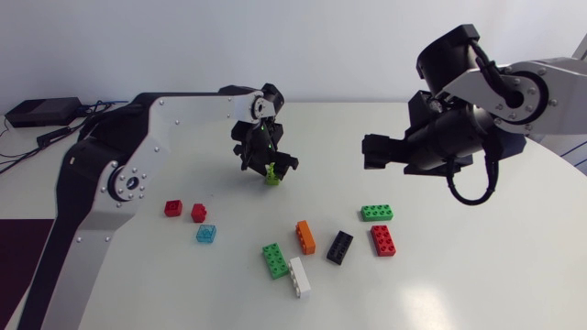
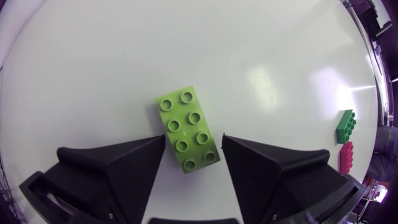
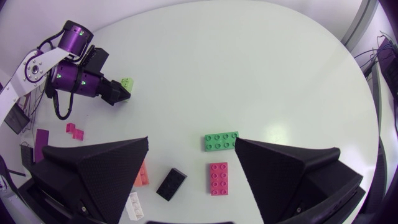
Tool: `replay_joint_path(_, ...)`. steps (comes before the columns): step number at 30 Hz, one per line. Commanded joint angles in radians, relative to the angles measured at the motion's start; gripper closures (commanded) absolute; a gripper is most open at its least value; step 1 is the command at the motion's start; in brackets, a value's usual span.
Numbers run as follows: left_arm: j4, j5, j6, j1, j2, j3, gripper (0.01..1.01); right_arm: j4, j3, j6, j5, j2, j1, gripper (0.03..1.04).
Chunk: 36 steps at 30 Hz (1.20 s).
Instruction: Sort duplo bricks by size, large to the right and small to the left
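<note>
In the head view only a small part of the lime brick shows under the left gripper, near the middle of the desk. The left wrist view shows it whole: eight studs face up, and the long axis points ahead of the gripper, a little slanted. Its near end is inside the gripper. Whether it is clamped I cannot tell. The right gripper hangs wide open, holding nothing.

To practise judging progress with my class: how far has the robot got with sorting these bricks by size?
Looks done: two small red bricks and a small blue brick sit grouped at the left. In hand: the left gripper is around one end of a large lime brick. Left: six large bricks lie scattered around the middle; the right gripper hangs open, empty.
</note>
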Motion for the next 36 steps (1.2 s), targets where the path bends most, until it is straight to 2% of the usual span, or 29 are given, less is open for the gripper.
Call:
replay_joint_path(1, -0.012, -0.003, -0.025, 0.002, 0.042, 0.032, 0.666, 0.001, -0.023, 0.021, 0.011, -0.015, -0.005, 0.06)
replay_joint_path(7, 0.009, -0.001, -0.025, -0.001, -0.007, -0.032, 0.725, 0.001, -0.027, 0.021, 0.011, -0.024, -0.005, 0.06)
replay_joint_path(13, 0.066, -0.001, -0.011, -0.01, -0.166, -0.222, 0.728, 0.001, -0.03, 0.027, 0.008, -0.035, -0.002, 0.06)
replay_joint_path(17, 0.126, 0.011, 0.007, -0.062, -0.309, -0.426, 0.728, 0.001, -0.04, 0.029, 0.007, -0.043, 0.003, 0.06)
replay_joint_path(22, 0.181, 0.048, 0.016, -0.185, -0.45, -0.62, 0.726, 0.001, -0.047, 0.032, 0.007, -0.055, 0.004, 0.06)
replay_joint_path(26, 0.184, 0.06, 0.033, -0.285, -0.45, -0.646, 0.723, 0.001, -0.058, 0.036, 0.005, -0.064, 0.004, 0.06)
replay_joint_path(31, 0.183, 0.062, 0.059, -0.345, -0.384, -0.617, 0.723, 0.001, -0.084, 0.036, 0.007, -0.092, 0.003, 0.06)
replay_joint_path(36, 0.193, 0.062, 0.102, -0.46, -0.374, -0.597, 0.721, 0.001, -0.102, 0.032, 0.007, -0.106, -0.011, 0.06)
